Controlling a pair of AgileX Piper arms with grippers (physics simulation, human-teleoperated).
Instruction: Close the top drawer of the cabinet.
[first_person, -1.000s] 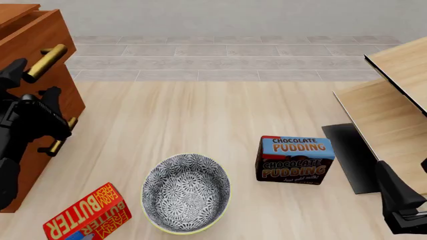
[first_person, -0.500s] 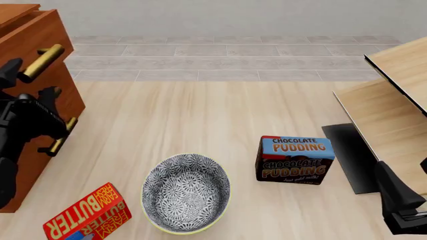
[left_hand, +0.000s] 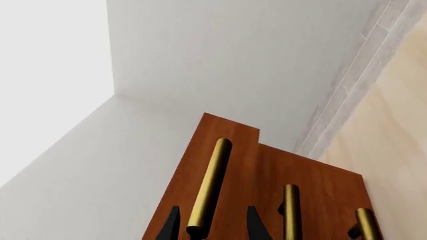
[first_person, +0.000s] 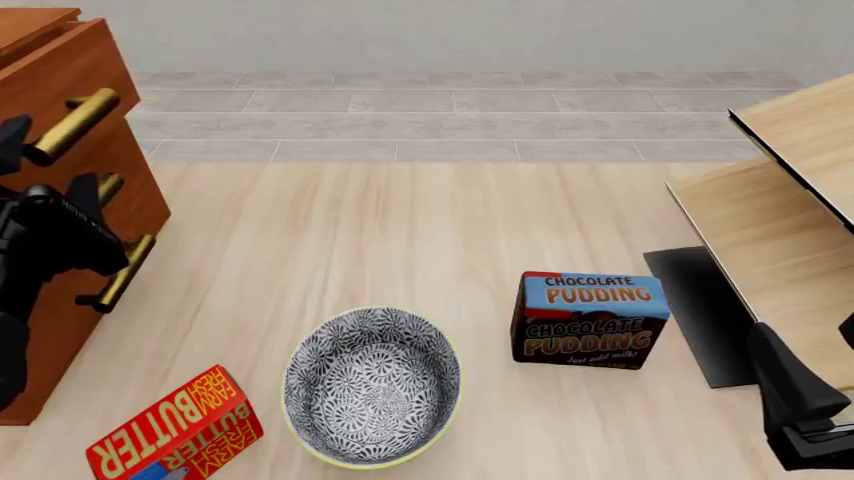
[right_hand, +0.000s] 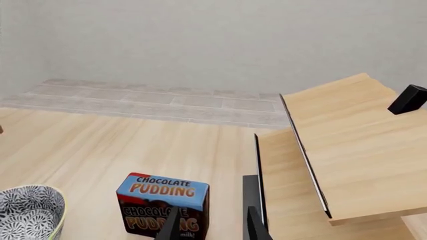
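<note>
The reddish-brown cabinet stands at the far left and also shows in the left wrist view. Its top drawer stands out a little from the fronts below it. The top drawer's brass handle lies between the fingers of my left gripper, which is open around the handle's near end without clamping it. My right gripper is open and empty, low at the front right, pointing toward the pudding box.
A patterned bowl sits front centre, a chocolate pudding box to its right and a red butter box at front left. Pale wooden furniture with a dark panel stands at the right.
The top drawer and its handle have slid left, further into the cabinet. My left gripper has moved left with the handle. The right arm has not moved.
</note>
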